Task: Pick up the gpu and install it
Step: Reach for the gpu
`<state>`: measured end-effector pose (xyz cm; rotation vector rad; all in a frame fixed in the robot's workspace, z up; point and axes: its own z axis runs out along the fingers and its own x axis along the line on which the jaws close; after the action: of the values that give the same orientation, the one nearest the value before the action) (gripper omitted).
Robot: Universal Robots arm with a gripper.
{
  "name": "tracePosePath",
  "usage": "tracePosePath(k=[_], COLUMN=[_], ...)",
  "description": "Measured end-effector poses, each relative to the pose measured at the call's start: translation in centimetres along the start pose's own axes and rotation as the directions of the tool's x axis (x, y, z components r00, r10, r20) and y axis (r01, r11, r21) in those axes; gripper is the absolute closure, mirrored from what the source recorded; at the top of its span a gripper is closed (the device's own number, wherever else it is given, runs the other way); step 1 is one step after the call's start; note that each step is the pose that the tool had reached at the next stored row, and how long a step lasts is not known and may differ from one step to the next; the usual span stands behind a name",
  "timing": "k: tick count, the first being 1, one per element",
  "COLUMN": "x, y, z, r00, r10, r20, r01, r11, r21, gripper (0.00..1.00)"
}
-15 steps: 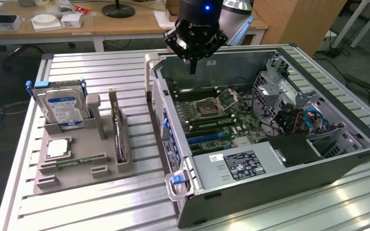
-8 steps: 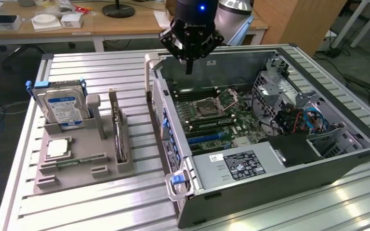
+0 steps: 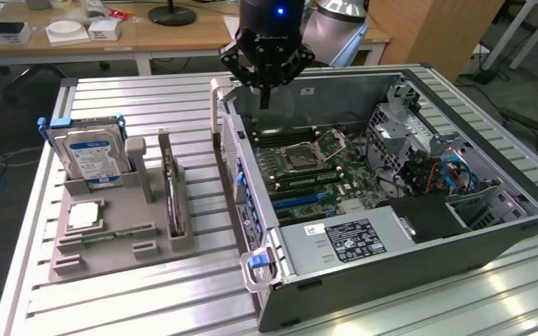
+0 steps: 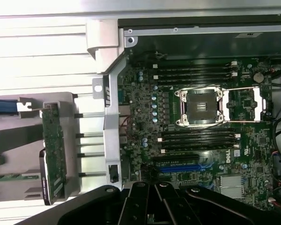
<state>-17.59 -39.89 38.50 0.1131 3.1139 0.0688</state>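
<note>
Showing the gpu [image 3: 170, 199] [image 4: 53, 150] as a thin, flat, dark card with a greenish, component-studded face and a silvery metal edge at one end, standing on its long edge in a narrow slot of the grey holder [image 3: 120, 252]. Sharing that holder with the silver hard drive [image 3: 92, 157], propped upright with its blue-and-white label facing out, just beside the card toward the exterior view's left, and with a small green memory stick [image 3: 110, 236] lying flat near the front. Sitting with the holder on the slatted metal counter [image 3: 129, 98], just beside the open computer case [image 3: 391, 273], motherboard [image 3: 316, 168] and bare processor socket [image 3: 305, 155] lying exposed inside. Hovering the hand [image 3: 264, 103] [image 4: 150, 206] clenched, fingers pressed together and grasping nothing, above the case's far corner, well apart from the card.
</note>
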Motion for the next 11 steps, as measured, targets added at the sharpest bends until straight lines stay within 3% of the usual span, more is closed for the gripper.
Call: tracePosePath(k=[11], x=[2.0], y=[-0.14], z=[-0.05], r00=[1.0], r10=[0.0], r20=[0.0], r01=[0.0], r11=[1.0], r21=[0.0], gripper=[0.9])
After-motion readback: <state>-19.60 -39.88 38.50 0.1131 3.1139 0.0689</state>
